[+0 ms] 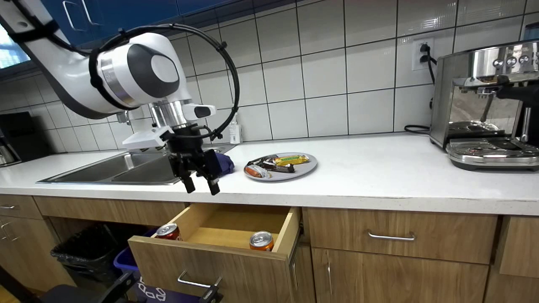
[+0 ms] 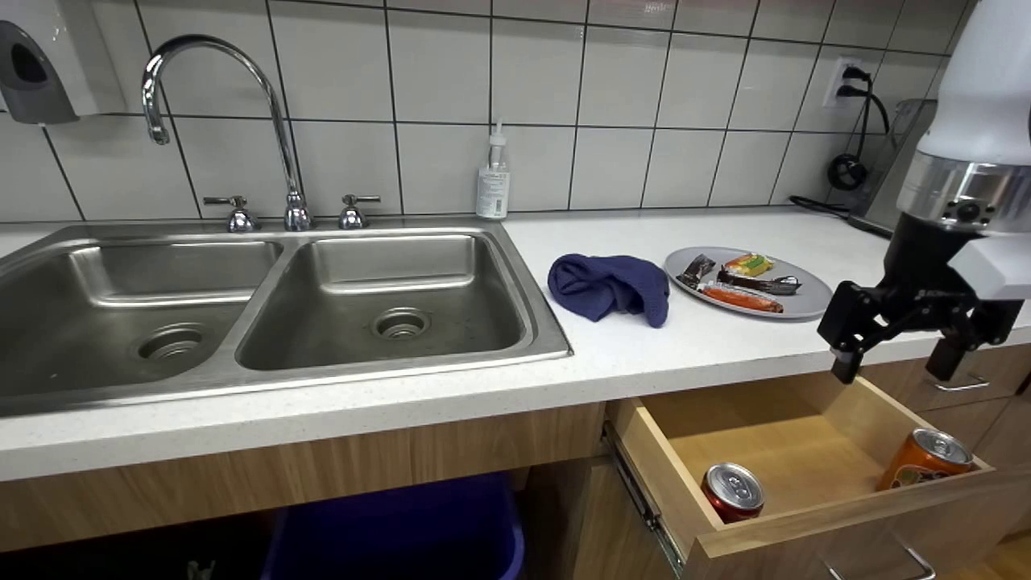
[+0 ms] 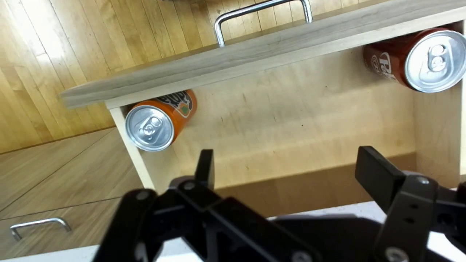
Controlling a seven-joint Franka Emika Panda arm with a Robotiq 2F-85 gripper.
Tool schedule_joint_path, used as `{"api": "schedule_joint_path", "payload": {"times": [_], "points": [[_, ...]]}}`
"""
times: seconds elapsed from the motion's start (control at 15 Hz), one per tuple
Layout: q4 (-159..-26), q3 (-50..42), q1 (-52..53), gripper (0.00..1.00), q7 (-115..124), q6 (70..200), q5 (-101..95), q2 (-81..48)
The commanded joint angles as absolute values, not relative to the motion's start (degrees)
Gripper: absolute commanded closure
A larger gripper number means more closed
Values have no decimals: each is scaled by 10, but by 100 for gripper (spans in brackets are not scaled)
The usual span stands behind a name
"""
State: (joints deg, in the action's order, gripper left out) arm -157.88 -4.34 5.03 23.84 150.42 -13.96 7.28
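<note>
My gripper (image 1: 202, 188) is open, pointing down over an open wooden drawer (image 1: 210, 267), with nothing between its fingers. In the wrist view, the gripper (image 3: 286, 154) frames the bare drawer bottom (image 3: 291, 123). An orange can (image 3: 182, 109) stands in one front corner, tilted in that picture by the viewing angle. At the opposite front corner is a dark red can (image 3: 389, 62) with white lettering. Both exterior views also show these cans: the orange can (image 2: 922, 463) and the red can (image 2: 729, 493). Neither is touched by the gripper.
On the counter (image 1: 370, 168) lies a grey plate (image 1: 305, 168) with several wrapped bars, beside a blue cloth (image 2: 608, 286). A double sink (image 2: 403, 278) with a tall faucet (image 2: 278, 129) adjoins them. An espresso machine (image 1: 442, 97) and a soap bottle (image 2: 493, 189) stand near the wall.
</note>
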Motion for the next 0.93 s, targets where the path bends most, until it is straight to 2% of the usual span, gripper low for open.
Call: {"api": "schedule_joint_path", "payload": {"times": [0.0, 0.87], "points": [[-1554, -11, 19, 0, 212, 1460, -135, 97], [-1370, -15, -8, 0, 161, 1375, -153, 19]]}}
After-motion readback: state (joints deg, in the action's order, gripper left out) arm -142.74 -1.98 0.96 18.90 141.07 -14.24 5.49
